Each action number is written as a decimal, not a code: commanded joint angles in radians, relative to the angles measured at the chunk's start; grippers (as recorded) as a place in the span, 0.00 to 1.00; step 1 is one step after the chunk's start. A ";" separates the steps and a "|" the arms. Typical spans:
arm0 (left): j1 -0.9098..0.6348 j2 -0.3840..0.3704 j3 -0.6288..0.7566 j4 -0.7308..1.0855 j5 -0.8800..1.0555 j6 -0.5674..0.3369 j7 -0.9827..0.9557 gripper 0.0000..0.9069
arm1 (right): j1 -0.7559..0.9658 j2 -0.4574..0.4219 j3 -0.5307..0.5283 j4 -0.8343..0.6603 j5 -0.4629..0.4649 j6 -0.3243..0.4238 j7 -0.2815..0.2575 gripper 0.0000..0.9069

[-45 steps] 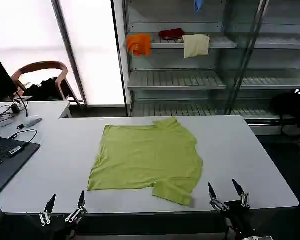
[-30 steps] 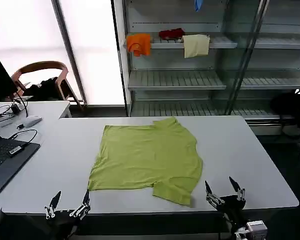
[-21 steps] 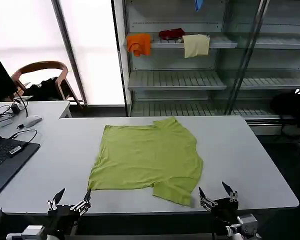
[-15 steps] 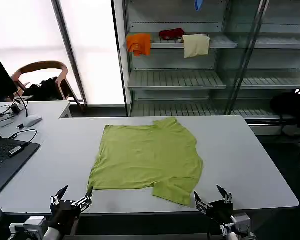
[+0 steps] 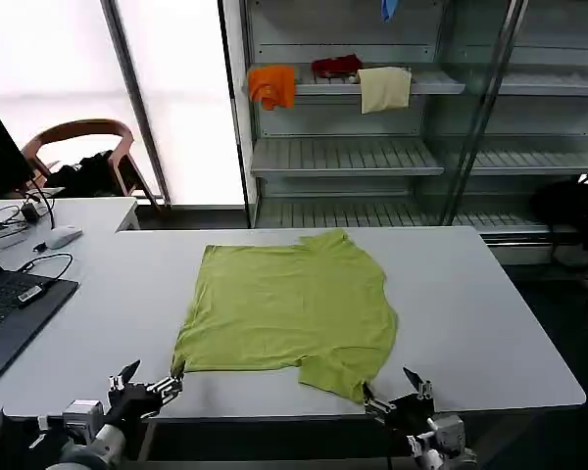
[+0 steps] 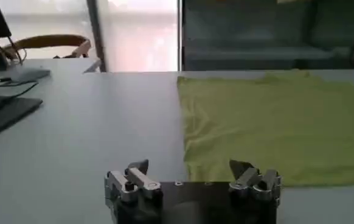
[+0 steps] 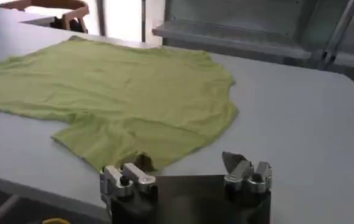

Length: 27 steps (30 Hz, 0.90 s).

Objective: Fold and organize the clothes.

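T-shirt (image 5: 289, 311) lies flat mid-table (image 5: 470, 294). My left gripper (image 5: 145, 383), fingers spread and empty, sits at its 7 o'clock corner; my right gripper (image 5: 396, 394), likewise spread and empty, at its 5 o'clock sleeve.

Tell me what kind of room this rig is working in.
Probably a lab or test space: a white worktable holding the lime T-shirt, metal shelving behind, and a laptop with cables on a side desk.
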 commanded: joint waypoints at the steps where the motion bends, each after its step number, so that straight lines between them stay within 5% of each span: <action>1: -0.043 0.001 0.019 0.062 -0.010 0.017 0.008 1.00 | 0.033 0.012 -0.028 -0.015 -0.002 -0.015 -0.008 1.00; 9: -0.072 -0.012 0.052 0.086 0.016 0.013 0.014 1.00 | 0.060 0.033 -0.076 -0.028 -0.019 -0.015 0.000 1.00; 27: 0.007 -0.031 0.061 -0.047 0.081 0.008 0.020 1.00 | -0.089 -0.032 0.003 0.113 0.030 -0.014 -0.005 1.00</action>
